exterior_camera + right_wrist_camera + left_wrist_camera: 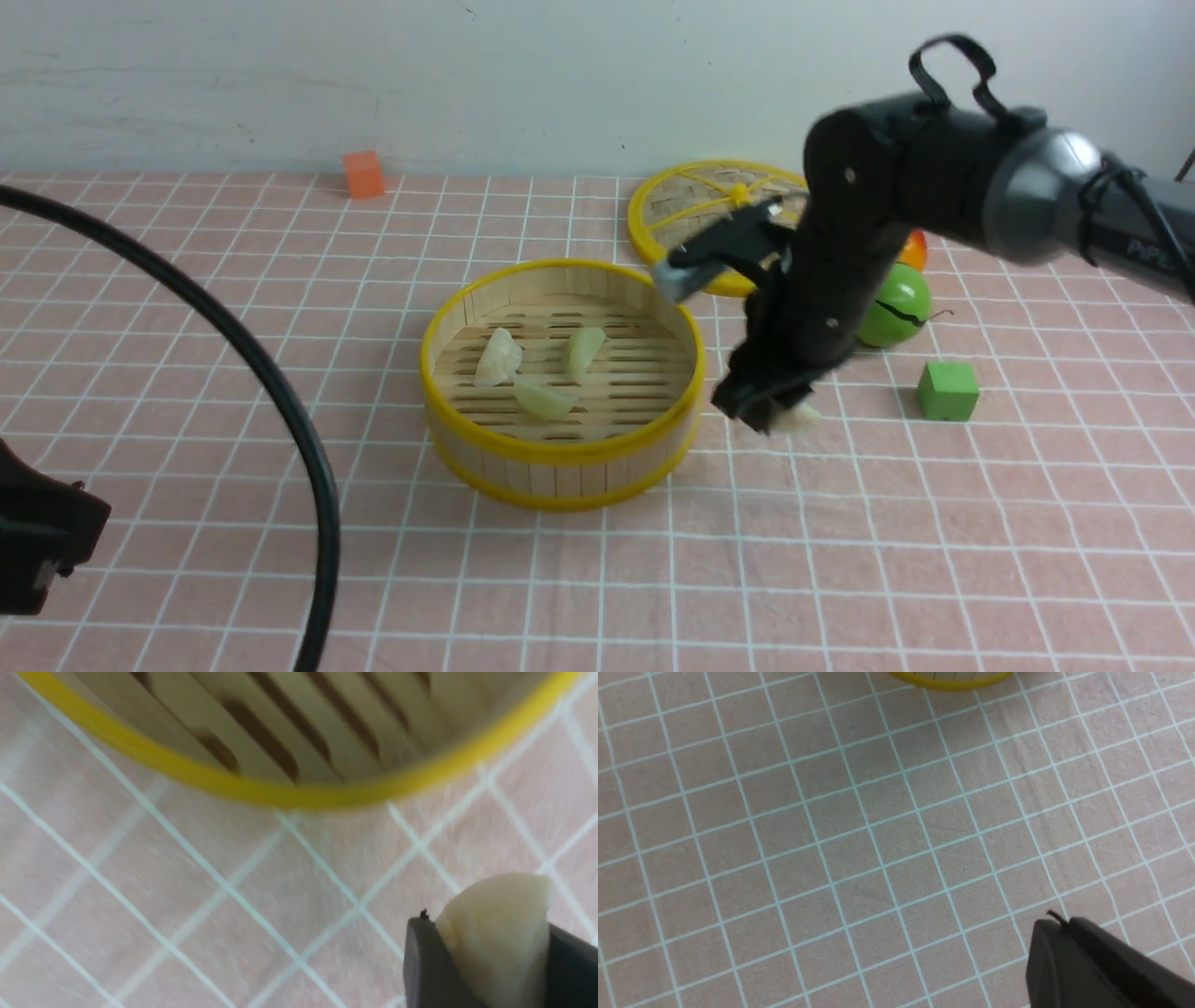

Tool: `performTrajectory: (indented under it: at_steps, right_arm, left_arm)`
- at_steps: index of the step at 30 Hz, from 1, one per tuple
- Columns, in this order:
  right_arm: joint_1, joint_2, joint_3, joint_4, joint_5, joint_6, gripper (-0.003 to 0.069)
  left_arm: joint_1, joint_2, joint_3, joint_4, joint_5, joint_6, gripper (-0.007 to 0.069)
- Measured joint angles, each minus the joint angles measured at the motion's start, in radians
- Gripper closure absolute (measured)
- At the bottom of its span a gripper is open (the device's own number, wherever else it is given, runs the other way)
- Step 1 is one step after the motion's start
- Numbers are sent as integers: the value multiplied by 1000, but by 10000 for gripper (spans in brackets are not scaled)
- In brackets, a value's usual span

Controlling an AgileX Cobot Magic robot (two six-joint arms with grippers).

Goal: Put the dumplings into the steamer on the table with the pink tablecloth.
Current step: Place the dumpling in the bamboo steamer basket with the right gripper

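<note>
Steamer (560,455) with three dumplings (546,399) inside

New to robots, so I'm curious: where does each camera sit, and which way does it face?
Front: between the arms, facing forward at the steamer; right arm shows.
Left wrist: on that arm, facing down at the tablecloth; shut left fingers show.
Right wrist: low by the steamer wall; right fingers pinch a dumpling.
Shared: the steamer's yellow rim.

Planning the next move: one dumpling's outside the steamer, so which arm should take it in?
Right. The right gripper has the last dumpling between its fingers, just beside the steamer; the left gripper is shut, empty, farther off over bare cloth.
</note>
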State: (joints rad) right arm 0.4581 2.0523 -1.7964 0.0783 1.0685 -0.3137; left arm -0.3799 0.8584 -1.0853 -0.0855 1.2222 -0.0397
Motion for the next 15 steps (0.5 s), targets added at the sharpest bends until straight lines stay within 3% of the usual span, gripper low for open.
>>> performTrajectory:
  at_steps: [5,15]
  right_arm:
    - [70,17,-129,66,-96,0,423]
    - [73,183,-138,122,-262,27,423]
  left_arm:
    - [0,-4,1,-1,15,1,610]
    - [0,-209,195,76,-69,-35,608]
